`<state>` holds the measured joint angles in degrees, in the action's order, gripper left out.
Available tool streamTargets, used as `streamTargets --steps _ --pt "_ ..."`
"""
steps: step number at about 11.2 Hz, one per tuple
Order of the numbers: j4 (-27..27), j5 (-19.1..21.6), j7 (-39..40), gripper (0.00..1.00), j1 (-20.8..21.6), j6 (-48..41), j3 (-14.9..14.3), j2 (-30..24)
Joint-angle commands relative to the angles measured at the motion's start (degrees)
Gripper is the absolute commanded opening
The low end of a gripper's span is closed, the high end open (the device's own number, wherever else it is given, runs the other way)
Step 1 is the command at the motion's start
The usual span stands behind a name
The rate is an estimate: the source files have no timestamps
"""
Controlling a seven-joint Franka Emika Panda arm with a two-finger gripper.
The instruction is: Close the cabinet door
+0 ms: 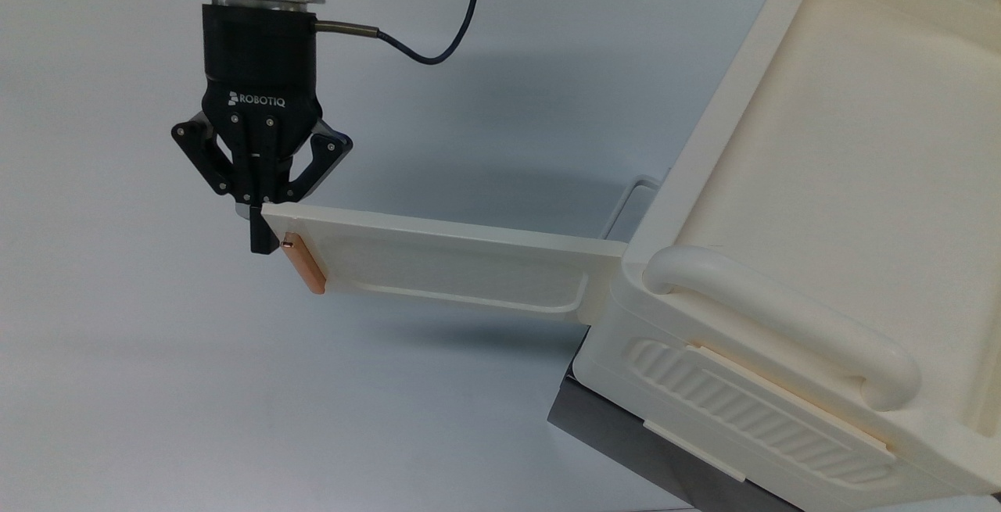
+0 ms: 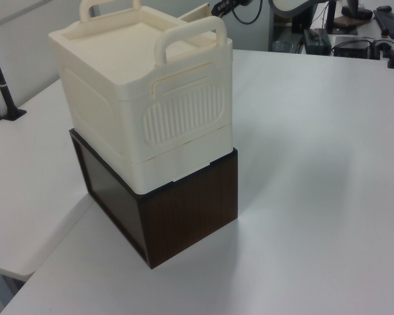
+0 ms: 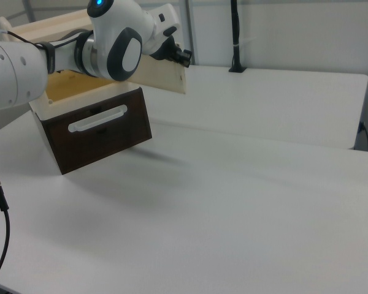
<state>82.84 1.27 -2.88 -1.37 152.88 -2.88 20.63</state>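
Observation:
The cabinet door (image 1: 453,266) is a long cream panel standing open, swung out to the top view's left from the cream cabinet (image 1: 821,184). A copper-orange bar handle (image 1: 303,266) sits at its free end. My gripper (image 1: 260,240) is shut, with nothing held. Its fingertips are against the far side of the door's free end, just beside the handle, and the door edge hides part of them. In the left view the door (image 2: 198,12) pokes out behind the cabinet with the gripper (image 2: 221,6) at its tip. The right view has the gripper (image 3: 183,58) at the door (image 3: 162,76) end.
The cabinet stands on a dark wooden box (image 2: 184,210) with a drawer pull (image 3: 98,118). A thick rounded grab handle (image 1: 782,316) and a ribbed side panel (image 1: 751,410) face the top view's bottom. White table (image 1: 235,402) spreads around. A black cable (image 1: 438,43) trails from the wrist.

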Motion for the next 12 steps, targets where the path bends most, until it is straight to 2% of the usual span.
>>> streamTargets --steps 1,2,5,7,8,10,12 --pt "0.83 1.62 0.59 0.0 0.14 -1.52 0.24 -1.63" --pt "0.57 1.63 0.59 0.0 0.14 -4.93 0.24 -2.77" --pt "0.83 1.98 0.68 0.0 0.14 -6.19 0.24 -4.62" --pt "0.22 1.98 2.07 0.0 -0.12 -16.42 0.16 -8.13" --pt "0.04 2.15 2.87 0.0 -0.12 -18.48 0.07 -9.45" --pt "-4.15 4.16 1.65 0.0 0.05 -17.89 -0.02 -9.03" --pt "-6.02 4.97 0.6 0.0 0.14 -8.37 0.15 -7.02"
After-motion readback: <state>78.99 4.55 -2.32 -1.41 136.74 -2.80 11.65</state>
